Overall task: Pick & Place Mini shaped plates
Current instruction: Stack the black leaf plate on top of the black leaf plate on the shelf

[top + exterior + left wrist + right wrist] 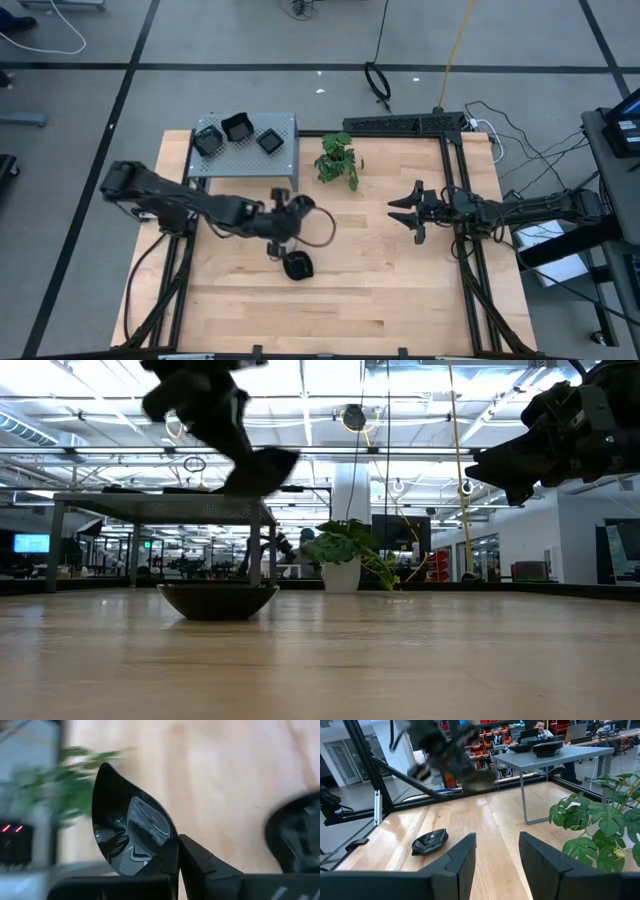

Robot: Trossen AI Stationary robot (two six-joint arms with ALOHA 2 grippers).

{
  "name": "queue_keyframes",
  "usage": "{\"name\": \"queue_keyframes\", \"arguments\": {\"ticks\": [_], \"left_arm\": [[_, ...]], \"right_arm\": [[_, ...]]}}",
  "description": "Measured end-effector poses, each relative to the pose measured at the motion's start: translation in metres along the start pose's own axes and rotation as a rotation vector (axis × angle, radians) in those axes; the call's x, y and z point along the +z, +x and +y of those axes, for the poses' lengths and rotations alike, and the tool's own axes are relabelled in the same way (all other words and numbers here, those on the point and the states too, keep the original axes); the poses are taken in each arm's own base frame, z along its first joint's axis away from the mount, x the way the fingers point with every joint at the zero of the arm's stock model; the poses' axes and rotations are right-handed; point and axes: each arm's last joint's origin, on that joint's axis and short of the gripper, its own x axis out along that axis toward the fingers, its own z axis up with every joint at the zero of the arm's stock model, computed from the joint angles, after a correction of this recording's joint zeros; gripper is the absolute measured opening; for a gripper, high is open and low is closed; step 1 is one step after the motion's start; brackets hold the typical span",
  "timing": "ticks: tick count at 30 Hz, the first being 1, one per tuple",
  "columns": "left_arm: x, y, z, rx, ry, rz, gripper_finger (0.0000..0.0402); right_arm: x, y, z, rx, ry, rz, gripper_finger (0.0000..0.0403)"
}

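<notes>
Nearest me, at table centre-front, one mini plate (pixel 297 266) lies flat on the wood (pixel 380 290), w/ nothing touching it; low view shows it as a shallow dark bowl shape (pixel 218 600), right wrist view shows it alone on the boards (pixel 430 841).

Just above it, toward 12 o'clock, my left gripper (pixel 296 212) hangs over the table, fingers clamped on the rim of a 2nd black plate (pixel 131 836), a pointed, leaf-like one, glossy, tilted on edge. In the low view that plate (pixel 262 470) rides up off the table, approx level w/ the shelf top.

At 3 o'clock from there, well apart, my right gripper (pixel 404 210) waits above the wood, fingers (pixel 461 854) spread apart, holding nothing.

Farther back, approx 1 o'clock from the left gripper, the green potted plant (pixel 338 160) stands on the table.

At 11 o'clock, the grey perforated shelf (pixel 240 160) carries 3 piles of black plates (pixel 238 128), side by side near its far edge.
</notes>
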Motion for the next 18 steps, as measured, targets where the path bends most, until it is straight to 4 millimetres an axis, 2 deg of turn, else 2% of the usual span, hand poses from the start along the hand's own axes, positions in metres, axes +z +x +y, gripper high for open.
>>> {"name": "queue_keyframes", "arguments": {"ticks": [4,9,13,18], "left_arm": [[-0.006,-0.031,0.021,0.180,-0.189,-0.037,0.0004],[-0.032,-0.063,0.054,0.425,-0.405,0.009,0.0010],[-0.059,-0.081,0.081,0.543,-0.594,0.074,0.0005],[-0.089,-0.094,0.114,0.670,-0.826,0.148,0.0007]], "right_arm": [[0.000,0.000,0.000,0.000,0.000,0.000,0.0141],[0.000,0.000,0.000,0.000,0.000,0.001,0.0141],[0.000,0.000,0.000,0.000,0.000,0.001,0.0141],[0.000,0.000,0.000,0.000,0.000,0.000,0.0141]]}}
